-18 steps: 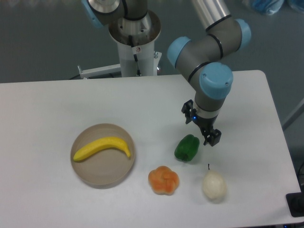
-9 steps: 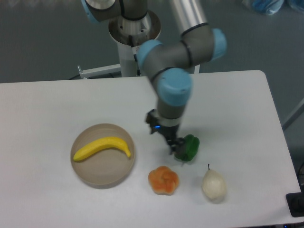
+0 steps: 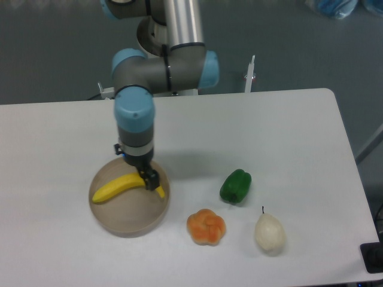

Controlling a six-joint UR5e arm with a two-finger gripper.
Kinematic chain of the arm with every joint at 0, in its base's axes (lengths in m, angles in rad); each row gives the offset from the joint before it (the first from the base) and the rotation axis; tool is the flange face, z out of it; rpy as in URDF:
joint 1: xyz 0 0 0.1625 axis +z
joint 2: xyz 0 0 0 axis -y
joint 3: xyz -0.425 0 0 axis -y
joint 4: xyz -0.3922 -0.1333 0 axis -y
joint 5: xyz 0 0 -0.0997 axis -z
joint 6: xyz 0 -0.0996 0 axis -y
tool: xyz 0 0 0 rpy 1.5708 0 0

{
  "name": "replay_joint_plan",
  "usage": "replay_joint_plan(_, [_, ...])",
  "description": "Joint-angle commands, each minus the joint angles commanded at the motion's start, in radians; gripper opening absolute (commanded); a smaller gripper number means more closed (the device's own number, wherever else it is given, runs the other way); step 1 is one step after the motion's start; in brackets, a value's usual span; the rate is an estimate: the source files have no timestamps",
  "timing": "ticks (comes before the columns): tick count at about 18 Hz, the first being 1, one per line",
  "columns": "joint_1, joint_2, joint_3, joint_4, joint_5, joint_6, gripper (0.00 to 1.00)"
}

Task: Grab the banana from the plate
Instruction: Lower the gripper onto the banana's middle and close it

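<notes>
The yellow banana [image 3: 115,189] lies across the far half of the round beige plate [image 3: 128,220] at the front left of the table. My gripper [image 3: 139,167] points down over the plate's far right part, its jaws apart. One dark finger [image 3: 153,179] covers the banana near its right end. The other finger sits by the plate's far rim. The gripper holds nothing, and I cannot tell whether it touches the banana.
A green pepper [image 3: 235,186] lies right of the plate. An orange fruit [image 3: 206,227] and a pale pear [image 3: 269,234] lie near the front edge. The robot base [image 3: 170,36] stands behind the table.
The arm has swung left across the table, from above the green pepper to above the plate and the banana. The objects have not moved.
</notes>
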State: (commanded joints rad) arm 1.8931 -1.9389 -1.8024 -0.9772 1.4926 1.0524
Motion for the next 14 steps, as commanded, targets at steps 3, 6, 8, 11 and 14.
replay_joint_plan(3, [-0.012,-0.031,-0.003,0.008,0.000,-0.020,1.00])
replay_joint_plan(6, [-0.022,-0.066,-0.018,0.070,0.000,-0.032,1.00])
replay_joint_plan(8, [-0.022,-0.075,-0.025,0.081,0.000,-0.048,1.00])
replay_joint_plan(11, [-0.029,-0.087,-0.023,0.095,0.000,-0.051,1.00])
replay_joint_plan(14, [-0.031,-0.094,-0.020,0.112,0.000,-0.075,0.41])
